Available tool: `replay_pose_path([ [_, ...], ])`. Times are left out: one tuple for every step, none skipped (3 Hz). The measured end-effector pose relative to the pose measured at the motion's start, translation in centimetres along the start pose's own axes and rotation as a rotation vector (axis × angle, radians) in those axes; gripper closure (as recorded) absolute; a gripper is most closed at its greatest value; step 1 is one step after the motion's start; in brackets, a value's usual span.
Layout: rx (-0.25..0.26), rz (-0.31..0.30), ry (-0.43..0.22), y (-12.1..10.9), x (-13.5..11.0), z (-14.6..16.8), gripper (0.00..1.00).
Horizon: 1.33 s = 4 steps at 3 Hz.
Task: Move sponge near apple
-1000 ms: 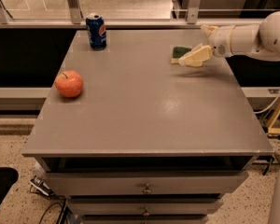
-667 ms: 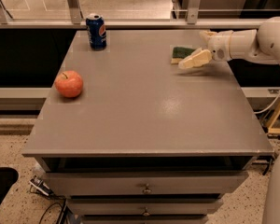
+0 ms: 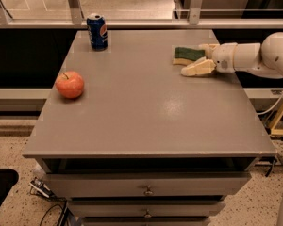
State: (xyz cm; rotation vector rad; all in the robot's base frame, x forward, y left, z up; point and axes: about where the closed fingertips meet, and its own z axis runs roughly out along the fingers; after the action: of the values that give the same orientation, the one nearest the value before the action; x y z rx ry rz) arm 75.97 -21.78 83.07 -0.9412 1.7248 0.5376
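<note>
The sponge, dark green on top with pale yellow foam below, lies flat at the table's back right. My gripper reaches in from the right on a white arm. It is open and low at the sponge's right end, with one cream finger in front of the sponge and the other behind it. The orange-red apple sits near the left edge of the table, far from the sponge.
A blue Pepsi can stands at the back left corner. The grey table has drawers under its front edge. A railing and glass run behind it.
My gripper has dropped lower, so more of the sponge's green top shows. The sponge, apple and can have not moved.
</note>
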Motion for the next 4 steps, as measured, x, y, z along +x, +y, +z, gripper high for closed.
replay_pose_path([
  [-0.006,-0.001,0.001,0.16,-0.04,0.37,0.43],
  [-0.009,0.0,0.001,0.24,-0.03,0.54,0.64],
  [-0.009,0.0,0.001,0.24,-0.08,0.53,0.88],
  [-0.009,0.0,0.001,0.25,-0.11,0.53,1.0],
])
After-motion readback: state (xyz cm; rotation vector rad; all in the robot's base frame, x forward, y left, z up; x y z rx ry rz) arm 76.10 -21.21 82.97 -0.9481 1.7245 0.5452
